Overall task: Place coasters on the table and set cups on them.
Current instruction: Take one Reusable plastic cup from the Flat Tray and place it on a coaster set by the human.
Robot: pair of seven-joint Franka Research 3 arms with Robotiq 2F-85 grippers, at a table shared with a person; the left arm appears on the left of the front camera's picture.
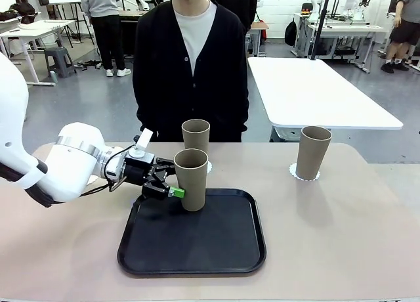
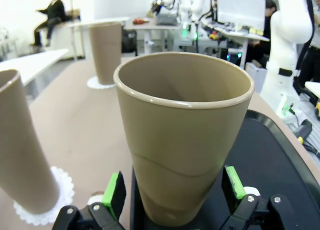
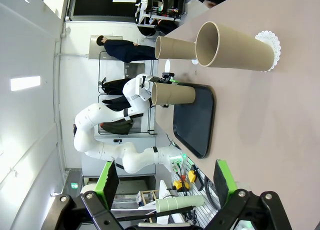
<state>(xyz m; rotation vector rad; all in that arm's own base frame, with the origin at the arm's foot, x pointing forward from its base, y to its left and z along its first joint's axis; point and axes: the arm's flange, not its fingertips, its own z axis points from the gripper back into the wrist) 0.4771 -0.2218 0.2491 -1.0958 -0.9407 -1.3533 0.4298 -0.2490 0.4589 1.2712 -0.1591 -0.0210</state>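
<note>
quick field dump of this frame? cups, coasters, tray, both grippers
cups on coasters: two, far cup and right cup, each upright on a white coaster
tray cup: third cup upright on the black tray, no coaster under it
left gripper: jaws open, straddling the tray cup
right gripper: jaws open, empty, off the table

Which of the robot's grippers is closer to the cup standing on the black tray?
The left. The left gripper has its open fingers either side of the cup on the tray. The right gripper hangs open well away, seeing that cup from across the table.
</note>
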